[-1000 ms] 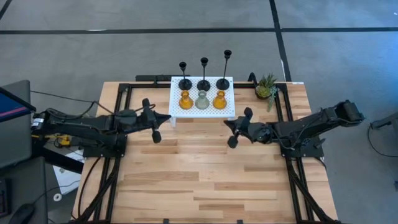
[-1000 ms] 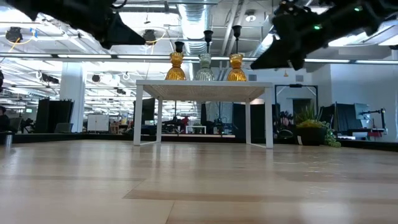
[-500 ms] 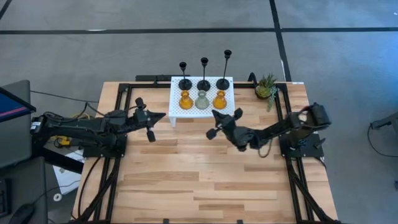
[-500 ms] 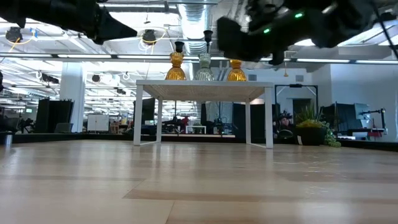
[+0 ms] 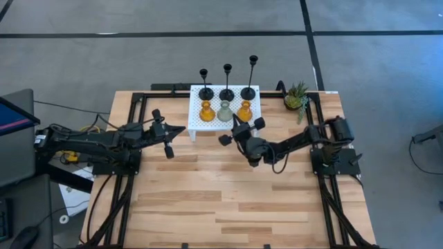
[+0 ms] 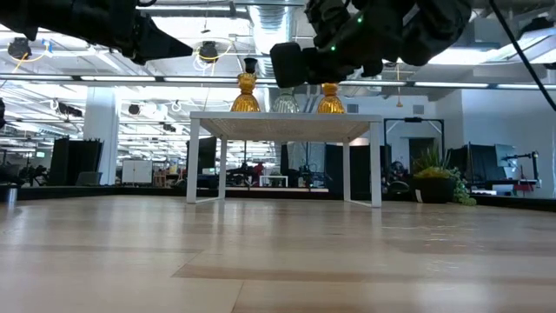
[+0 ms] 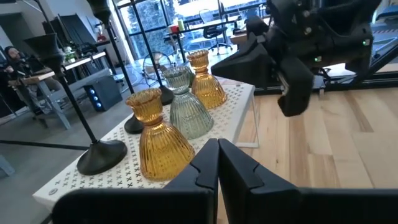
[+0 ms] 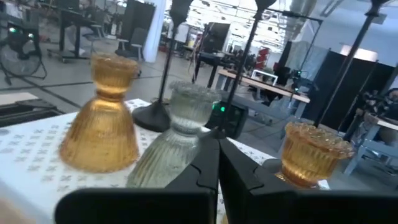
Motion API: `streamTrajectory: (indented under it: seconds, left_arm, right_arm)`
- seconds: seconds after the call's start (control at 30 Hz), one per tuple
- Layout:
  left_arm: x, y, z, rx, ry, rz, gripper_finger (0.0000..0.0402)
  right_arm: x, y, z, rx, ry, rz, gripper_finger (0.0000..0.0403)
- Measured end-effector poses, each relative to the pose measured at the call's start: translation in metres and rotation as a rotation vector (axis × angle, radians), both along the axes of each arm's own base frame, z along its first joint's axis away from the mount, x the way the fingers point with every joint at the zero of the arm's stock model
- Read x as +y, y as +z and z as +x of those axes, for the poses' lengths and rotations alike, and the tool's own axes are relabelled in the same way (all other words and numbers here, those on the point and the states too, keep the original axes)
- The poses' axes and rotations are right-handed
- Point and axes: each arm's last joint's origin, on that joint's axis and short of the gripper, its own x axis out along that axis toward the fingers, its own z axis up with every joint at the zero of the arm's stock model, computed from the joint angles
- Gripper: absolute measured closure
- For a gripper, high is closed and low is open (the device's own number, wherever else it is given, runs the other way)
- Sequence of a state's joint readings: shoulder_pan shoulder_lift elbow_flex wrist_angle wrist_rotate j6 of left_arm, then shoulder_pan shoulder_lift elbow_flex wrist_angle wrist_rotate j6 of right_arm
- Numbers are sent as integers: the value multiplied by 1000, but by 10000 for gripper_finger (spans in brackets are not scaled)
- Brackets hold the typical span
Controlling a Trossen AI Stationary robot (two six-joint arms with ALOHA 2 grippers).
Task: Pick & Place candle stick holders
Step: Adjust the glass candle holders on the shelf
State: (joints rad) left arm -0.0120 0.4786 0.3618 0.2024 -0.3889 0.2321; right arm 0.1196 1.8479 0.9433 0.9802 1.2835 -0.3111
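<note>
Right gripper [image 5: 238, 129], fingers pressed together, is hovering just at six o'clock of the white perforated stand [image 5: 197, 118] in the high view; the left gripper [image 5: 168, 131], also closed, is waiting at eight o'clock. Three squat ribbed glass candle holders [image 5: 225, 111] and three thin black stemmed ones [image 5: 227, 88] are standing on it.

From table height, the amber glass pair [image 6: 246, 93] is sitting atop the stand.

Through the right wrist, the right-hand amber glass holder is looming closest. Glass probably handles heavy, slick, breakable: the narrow neck looks the best hold.

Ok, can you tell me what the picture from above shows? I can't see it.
Six holders stand on a white stand: three black behind, three glass in front. The right tool, shut, is just before them; the left tool, shut, waits beside the stand.
</note>
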Motion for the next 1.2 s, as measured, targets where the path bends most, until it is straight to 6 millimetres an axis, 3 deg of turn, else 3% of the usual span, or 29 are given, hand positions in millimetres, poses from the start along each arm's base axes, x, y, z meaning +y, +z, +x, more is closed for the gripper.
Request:
streamTrajectory:
  seconds: [0.33,1.2]
  left_arm:
    - [0,0,0,0,0,0,394]
    - [0,0,0,2,0,-4,394]
  right_arm:
    - [-11,1,0,-4,-27,0,403]
    - [-15,0,-5,37,-228,4,403]
